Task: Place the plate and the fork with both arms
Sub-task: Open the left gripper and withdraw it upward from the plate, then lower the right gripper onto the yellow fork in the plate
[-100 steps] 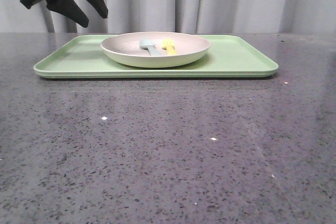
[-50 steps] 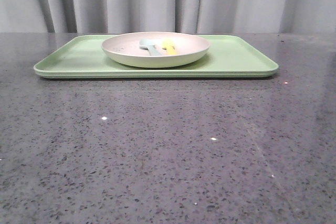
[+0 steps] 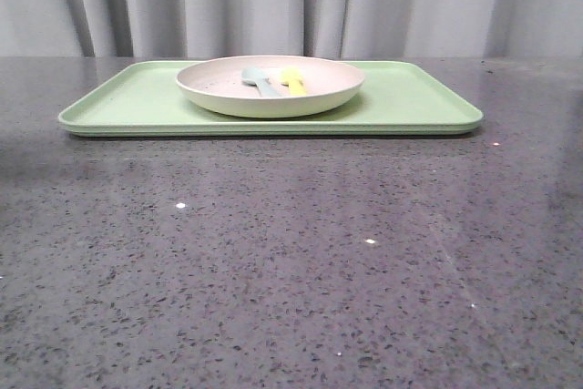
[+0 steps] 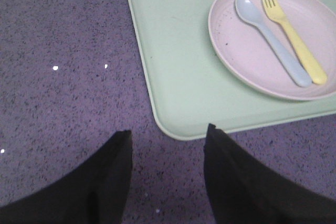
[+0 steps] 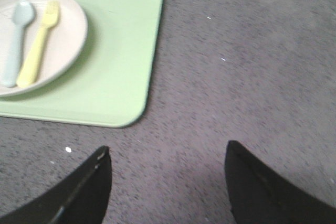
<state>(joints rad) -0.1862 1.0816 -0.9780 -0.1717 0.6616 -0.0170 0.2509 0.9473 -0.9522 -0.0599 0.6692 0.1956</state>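
Note:
The pale pink plate (image 3: 228, 97) (image 4: 247, 56) (image 5: 65, 30) rests on the light green tray (image 3: 410, 97) toward its left-middle. Inside it lies the yellow fork (image 3: 293, 81) (image 4: 294, 38) (image 5: 38, 43), beside a pale blue spoon (image 3: 260, 81) (image 4: 273, 40) (image 5: 14, 40). My left gripper (image 4: 168, 132) is open and empty, held over the bare tabletop just off one corner of the tray. The right gripper (image 5: 168, 150) is also open and empty, over the tabletop off the tray's other end. Neither gripper shows in the front view.
The tray (image 4: 178, 61) (image 5: 121, 51) sits at the far side of a speckled grey stone tabletop (image 3: 291, 261). Grey curtains (image 3: 291, 2) hang close behind it.
The left arm, seen at the upper left a second ago, has risen out of the front view. Plate, fork, spoon and tray have not moved.

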